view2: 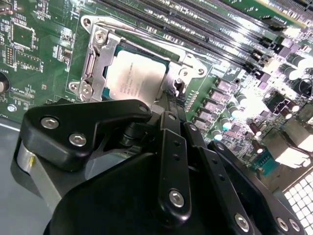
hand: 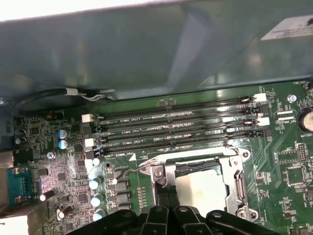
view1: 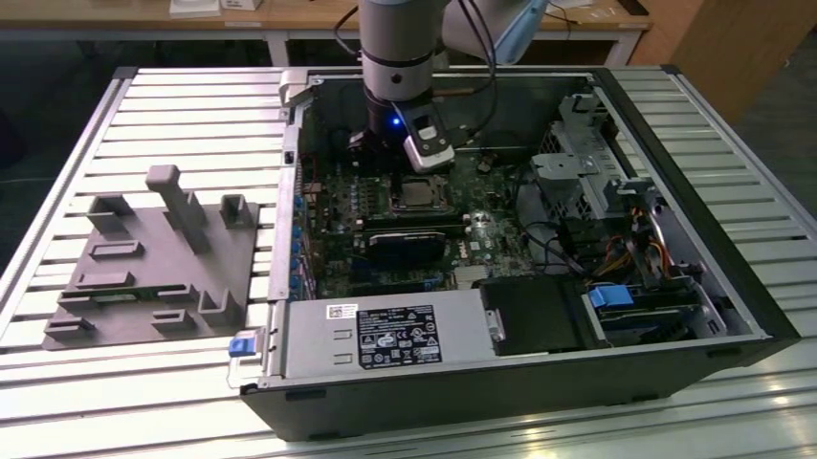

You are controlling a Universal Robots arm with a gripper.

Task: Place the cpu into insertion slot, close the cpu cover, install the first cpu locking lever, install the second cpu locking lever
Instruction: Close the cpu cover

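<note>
The cpu [view2: 134, 78] lies flat in the insertion slot [view2: 171, 58], its silver-grey top facing up. The cpu cover [view2: 95, 58], a silvery frame, lies down around the chip, whose top shows through its window. In the first wrist view the cpu [hand: 203, 188] sits inside the cover [hand: 193, 164], and a thin wire locking lever [hand: 133, 169] sticks out from the socket's corner. My gripper [view2: 171, 105] is shut, its black fingertips [hand: 164, 198] side by side at the socket's edge near that corner. In the exterior view the gripper [view1: 386, 158] hangs just behind the socket [view1: 415, 194].
The socket sits on a green motherboard inside an open computer case [view1: 511, 382] on a slatted table. Long black memory slots [hand: 176, 127] run beside the socket. A black card [view1: 408, 247] lies in front of it. A grey fixture [view1: 153, 258] stands at the exterior view's left.
</note>
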